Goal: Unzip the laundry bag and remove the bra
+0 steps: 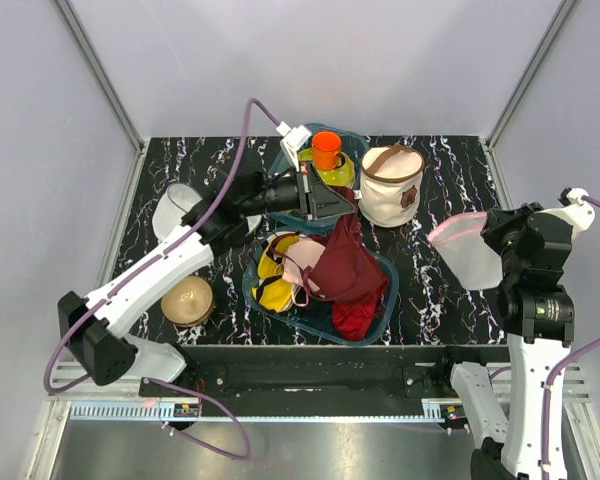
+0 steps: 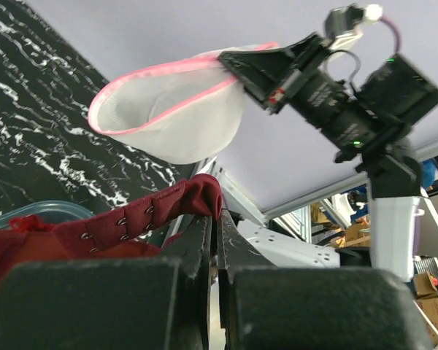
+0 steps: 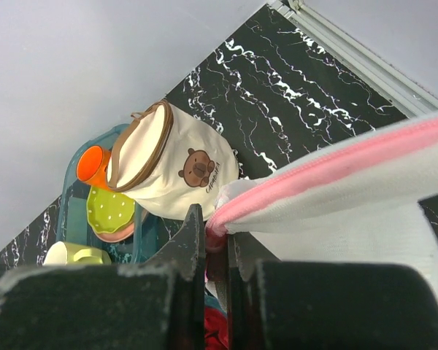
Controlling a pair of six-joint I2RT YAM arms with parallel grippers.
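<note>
Looks nearly done: pinching the unzipped, seemingly empty bag (image 1: 470, 255) in right fingers (image 3: 186, 244), red cloth (image 2: 131, 219) in left fingers (image 2: 196, 244).

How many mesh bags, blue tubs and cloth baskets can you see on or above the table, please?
Mesh bags: 2, the pink-trimmed bag and the plain white bag
Blue tubs: 2, the front tub and the back tub
Cloth baskets: 1, the cream basket
Total: 5
</note>
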